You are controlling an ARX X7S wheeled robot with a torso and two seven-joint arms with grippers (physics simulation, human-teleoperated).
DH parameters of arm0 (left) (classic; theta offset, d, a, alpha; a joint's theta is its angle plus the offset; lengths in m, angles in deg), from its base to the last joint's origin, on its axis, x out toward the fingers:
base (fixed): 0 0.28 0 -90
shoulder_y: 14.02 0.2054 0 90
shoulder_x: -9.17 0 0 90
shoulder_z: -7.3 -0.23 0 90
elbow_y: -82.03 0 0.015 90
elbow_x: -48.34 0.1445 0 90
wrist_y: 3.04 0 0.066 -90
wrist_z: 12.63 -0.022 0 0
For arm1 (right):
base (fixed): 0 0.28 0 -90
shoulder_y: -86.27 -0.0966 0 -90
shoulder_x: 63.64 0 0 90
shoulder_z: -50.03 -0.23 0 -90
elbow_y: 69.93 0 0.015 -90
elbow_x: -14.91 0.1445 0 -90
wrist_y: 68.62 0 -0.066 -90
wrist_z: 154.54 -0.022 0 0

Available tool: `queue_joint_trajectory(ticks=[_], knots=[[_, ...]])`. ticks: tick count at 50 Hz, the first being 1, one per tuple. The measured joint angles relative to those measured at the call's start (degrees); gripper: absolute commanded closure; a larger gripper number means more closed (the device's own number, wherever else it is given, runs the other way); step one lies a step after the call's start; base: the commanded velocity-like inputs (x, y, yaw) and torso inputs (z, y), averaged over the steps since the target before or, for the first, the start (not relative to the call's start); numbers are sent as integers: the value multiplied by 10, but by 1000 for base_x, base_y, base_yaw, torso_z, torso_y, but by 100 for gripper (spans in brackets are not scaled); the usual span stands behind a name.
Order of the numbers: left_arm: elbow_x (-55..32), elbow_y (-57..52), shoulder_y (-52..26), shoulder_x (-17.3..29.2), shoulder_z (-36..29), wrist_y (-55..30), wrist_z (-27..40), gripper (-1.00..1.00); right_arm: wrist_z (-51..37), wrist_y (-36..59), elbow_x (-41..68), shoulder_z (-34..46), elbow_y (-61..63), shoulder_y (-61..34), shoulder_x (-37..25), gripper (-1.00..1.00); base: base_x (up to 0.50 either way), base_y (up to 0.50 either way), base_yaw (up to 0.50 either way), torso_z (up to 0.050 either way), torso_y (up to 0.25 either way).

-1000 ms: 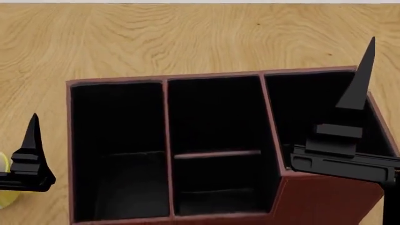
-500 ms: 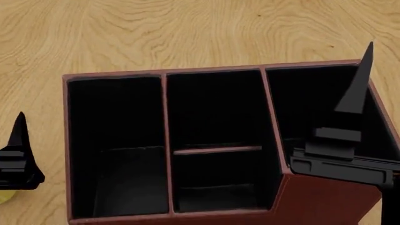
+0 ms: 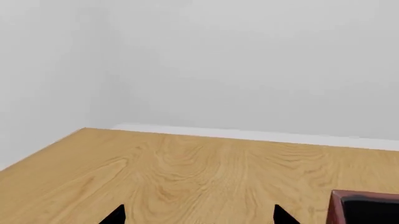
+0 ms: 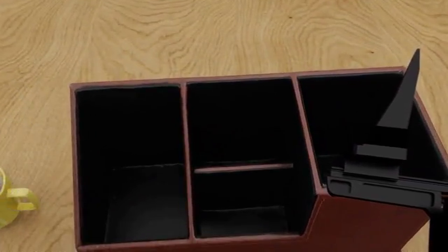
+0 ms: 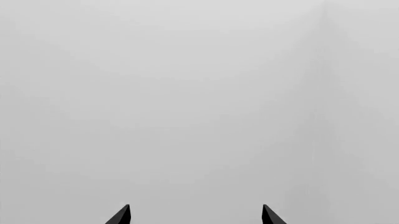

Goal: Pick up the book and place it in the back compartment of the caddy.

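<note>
Two black fingertips (image 3: 118, 215) of my left gripper (image 3: 198, 217) stand apart, holding nothing, over the wooden table (image 3: 187, 168), with one caddy (image 3: 365, 207) corner beside them. Head view: one caddy (image 4: 371, 223), four cells, the short back compartment (image 4: 242, 123) dark (no book visible anywhere), one yellow mug (image 4: 10, 202). My right gripper (image 5: 195, 217) points at blank grey, spread, empty.

Light wood-grain table (image 4: 210, 37). Resting directly on it: red-brown caddy (image 4: 371, 226), black-lined; yellow mug (image 4: 10, 202) just beside caddy's left wall, apart from it.
</note>
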Motion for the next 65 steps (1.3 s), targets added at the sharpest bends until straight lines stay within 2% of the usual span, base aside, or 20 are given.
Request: queue_joint_trajectory(ticks=[11,23,43,54,65], knots=[[-37,-24,14,-11,85,-43,36,-100,2,1,-3,7,-3,-5,3,-100,0,0,0,0,0],[-57,-44,8,-9,136,-111,103,-100,3,0,-5,11,-5,-6,5,-100,0,0,0,0,0],[-91,-44,-8,-56,228,-155,181,-100,5,-10,-11,16,-9,0,5,-100,0,0,0,0,0],[-108,-34,-15,-83,272,-162,207,-100,4,-13,-11,18,-9,0,5,-100,0,0,0,0,0],[-80,-5,6,-102,275,-111,207,-100,6,-17,-14,21,-12,1,6,-100,0,0,0,0,0]])
